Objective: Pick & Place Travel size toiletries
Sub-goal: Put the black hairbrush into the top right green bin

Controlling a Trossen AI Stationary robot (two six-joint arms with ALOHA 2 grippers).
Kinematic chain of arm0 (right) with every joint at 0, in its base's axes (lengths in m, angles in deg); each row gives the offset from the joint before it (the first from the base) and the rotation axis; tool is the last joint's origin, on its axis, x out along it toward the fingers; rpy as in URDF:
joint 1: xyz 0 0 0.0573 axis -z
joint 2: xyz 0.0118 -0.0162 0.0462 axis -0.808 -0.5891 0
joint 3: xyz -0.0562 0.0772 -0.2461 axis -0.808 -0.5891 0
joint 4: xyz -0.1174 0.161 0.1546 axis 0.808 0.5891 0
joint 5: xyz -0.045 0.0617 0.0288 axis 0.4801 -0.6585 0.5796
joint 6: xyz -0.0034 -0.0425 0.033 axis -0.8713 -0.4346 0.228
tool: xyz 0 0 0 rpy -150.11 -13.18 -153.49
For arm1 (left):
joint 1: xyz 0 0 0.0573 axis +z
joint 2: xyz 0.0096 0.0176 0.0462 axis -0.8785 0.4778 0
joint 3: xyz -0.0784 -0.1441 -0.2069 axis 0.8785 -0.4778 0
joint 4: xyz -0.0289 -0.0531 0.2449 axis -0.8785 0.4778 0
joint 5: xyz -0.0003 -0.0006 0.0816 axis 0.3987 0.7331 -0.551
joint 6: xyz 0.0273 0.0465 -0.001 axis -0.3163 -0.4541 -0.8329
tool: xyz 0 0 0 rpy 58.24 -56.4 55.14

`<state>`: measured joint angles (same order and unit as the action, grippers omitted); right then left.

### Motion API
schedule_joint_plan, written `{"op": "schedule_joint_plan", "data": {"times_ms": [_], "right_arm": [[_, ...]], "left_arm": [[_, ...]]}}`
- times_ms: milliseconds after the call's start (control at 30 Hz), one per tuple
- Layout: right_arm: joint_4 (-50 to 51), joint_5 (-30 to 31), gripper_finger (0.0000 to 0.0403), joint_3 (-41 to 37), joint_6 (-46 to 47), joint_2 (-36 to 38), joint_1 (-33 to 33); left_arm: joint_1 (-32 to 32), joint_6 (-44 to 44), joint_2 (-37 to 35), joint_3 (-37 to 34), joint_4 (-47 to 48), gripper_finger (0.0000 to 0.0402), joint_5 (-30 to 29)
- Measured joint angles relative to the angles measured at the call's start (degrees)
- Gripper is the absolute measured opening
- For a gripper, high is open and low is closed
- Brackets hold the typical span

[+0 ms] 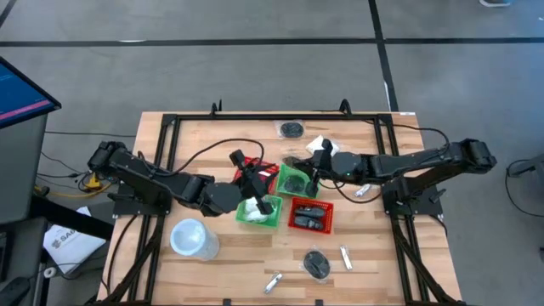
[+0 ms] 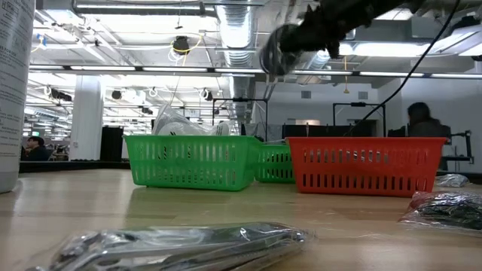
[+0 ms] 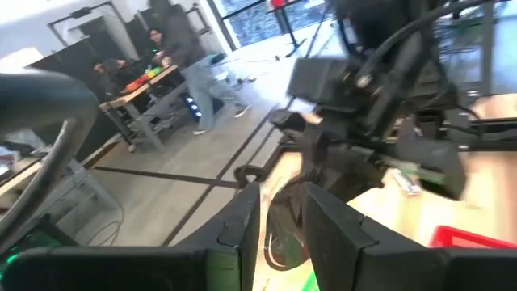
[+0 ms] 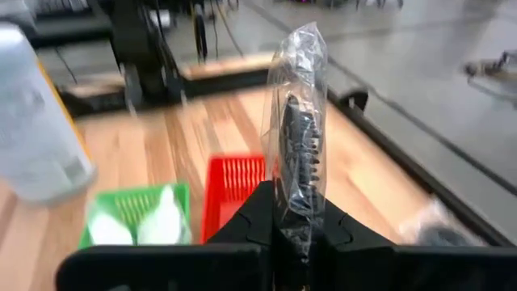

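Observation:
My right gripper (image 4: 279, 230) is shut on a black bundle in clear wrap (image 4: 295, 121), above the far green basket (image 1: 293, 180). My left gripper (image 3: 280, 230) is open and tipped upward over the near green basket (image 1: 259, 211), which holds white crinkly packets (image 4: 137, 218). Loose on the table lie a black bundle (image 1: 291, 129), a white packet (image 1: 319, 144), another black bundle (image 1: 317, 263) and silvery tubes (image 1: 273, 282) (image 1: 346, 257). Dark pieces lie in the near red basket (image 1: 310, 214). My right gripper pinches the lower end of the wrapped black bundle (image 4: 289, 212) between its two fingers. The bundle stands out beyond the fingertips, lifted clear of the table and baskets. In the wrist view its clear wrap sticks up past the dark contents.
A large white cup (image 1: 194, 238) stands on the table's near left. A second red basket (image 1: 265, 174) sits beside the left gripper. The black frame rails (image 1: 280, 116) run along the table's far edge. In the low view a wrapped item (image 2: 181, 245) lies close in front.

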<state>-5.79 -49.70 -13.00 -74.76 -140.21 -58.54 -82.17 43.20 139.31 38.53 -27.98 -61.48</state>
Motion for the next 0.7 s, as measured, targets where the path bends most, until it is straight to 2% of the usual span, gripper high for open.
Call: {"op": "schedule_joint_plan", "data": {"times_ms": [333, 700], "right_arm": [[10.40, 0.01, 0.0018, 0.00, 0.01, -1.03, -0.13], [13.74, 0.00, 0.0018, 0.06, -0.13, -2.63, -0.10]], "left_arm": [[-1.55, 0.19, -0.01, 0.00, 0.04, 0.0085, 4.23], [-1.49, 0.21, -0.02, 0.00, 0.03, 0.0085, 4.45]]}}
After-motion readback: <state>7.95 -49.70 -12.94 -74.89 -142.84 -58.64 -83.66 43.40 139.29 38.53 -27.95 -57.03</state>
